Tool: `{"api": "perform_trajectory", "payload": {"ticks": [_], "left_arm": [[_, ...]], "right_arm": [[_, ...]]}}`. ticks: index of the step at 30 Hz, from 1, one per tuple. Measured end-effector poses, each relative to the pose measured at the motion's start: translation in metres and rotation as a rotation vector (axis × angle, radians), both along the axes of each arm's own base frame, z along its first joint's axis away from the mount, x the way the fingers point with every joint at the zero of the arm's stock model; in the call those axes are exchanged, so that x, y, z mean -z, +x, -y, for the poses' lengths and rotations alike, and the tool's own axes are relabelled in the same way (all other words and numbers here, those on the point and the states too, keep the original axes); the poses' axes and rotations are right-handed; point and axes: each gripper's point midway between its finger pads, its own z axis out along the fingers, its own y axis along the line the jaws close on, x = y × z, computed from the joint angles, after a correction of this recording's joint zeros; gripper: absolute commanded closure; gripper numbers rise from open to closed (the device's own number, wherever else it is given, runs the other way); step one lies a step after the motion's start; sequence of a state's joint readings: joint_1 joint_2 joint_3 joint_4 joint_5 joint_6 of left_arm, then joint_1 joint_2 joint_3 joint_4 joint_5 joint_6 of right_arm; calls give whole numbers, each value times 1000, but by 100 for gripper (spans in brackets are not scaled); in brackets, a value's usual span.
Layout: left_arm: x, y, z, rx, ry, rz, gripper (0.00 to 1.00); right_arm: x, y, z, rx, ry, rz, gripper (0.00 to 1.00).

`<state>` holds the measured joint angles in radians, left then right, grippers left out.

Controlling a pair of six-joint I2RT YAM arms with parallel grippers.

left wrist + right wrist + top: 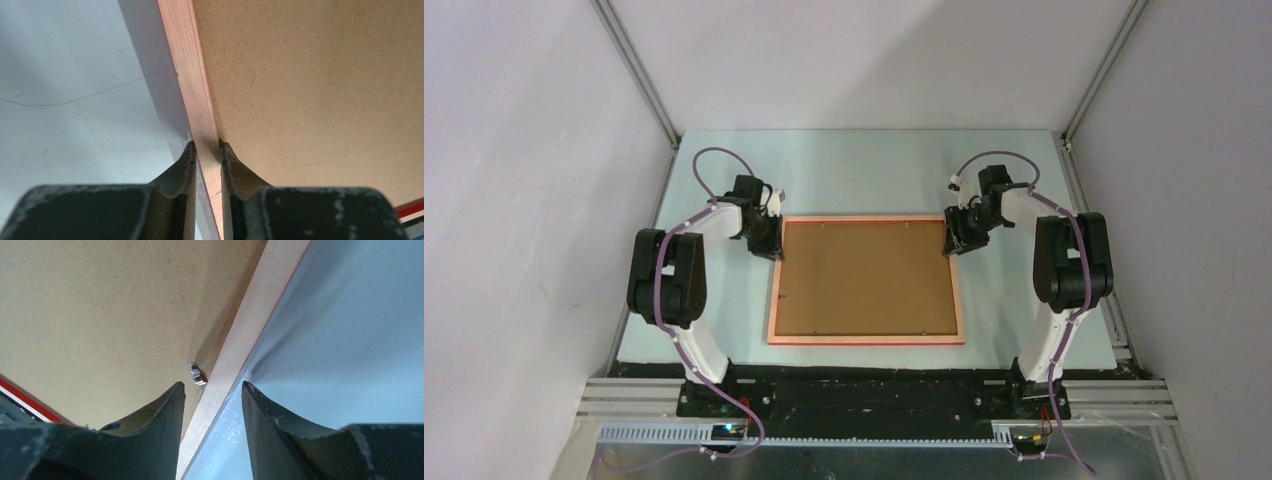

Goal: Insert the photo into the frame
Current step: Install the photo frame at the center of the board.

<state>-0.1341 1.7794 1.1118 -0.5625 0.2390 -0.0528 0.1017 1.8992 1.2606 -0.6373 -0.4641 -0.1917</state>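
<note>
Left claw (207, 146) dark fingers (170, 185) fill the bottom of the left wrist view, pressed in on the frame (185, 60) from both sides. It is pinching the pale wood-coloured left rail, one finger on the outer bench side, one on the inner side against the backing board (310, 90). Top view puts this grip near the frame's far-left corner. Right claw (212, 386) is spread, straddling the frame's right rail near the far-right corner. A gap shows on each side of the rail, so neither finger touches it; one finger is over the board, the other over the bench (350, 340). Thin red line runs along that rail's outer edge. Small metal clip (196, 374) sits on the board right against the inner edge of the right rail, just ahead of the right claw's inner finger. Frame lies back side up about mid-bench, long sides running left-right, between the two arms. Brown speckled board fills its opening edge to edge. Shadow falls on the bench along the outer side of each gripped rail; cannot tell if the far edge is lifted. Left arm (669, 275) and right arm (1074, 260) reach in from the near edge, elbows up, wrists angled down at the two far corners. Purple cable (724, 155) loops over each arm. Fine scratch lines mark the bench left of the left rail. Red-and-white striped bit shows at a lower corner of each wrist view; cannot tell what it is.
</note>
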Motion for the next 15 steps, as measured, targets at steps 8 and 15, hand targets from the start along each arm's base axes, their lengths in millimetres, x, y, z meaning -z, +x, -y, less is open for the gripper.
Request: {"api": "perform_trajectory", "payload": {"ticks": [8, 15], "left_arm": [[0, 0, 0, 0, 0, 0, 100], [0, 0, 0, 0, 0, 0, 100]], "right_arm": [[5, -2, -4, -17, -23, -5, 54], [7, 0, -3, -16, -52, 3, 59]]}}
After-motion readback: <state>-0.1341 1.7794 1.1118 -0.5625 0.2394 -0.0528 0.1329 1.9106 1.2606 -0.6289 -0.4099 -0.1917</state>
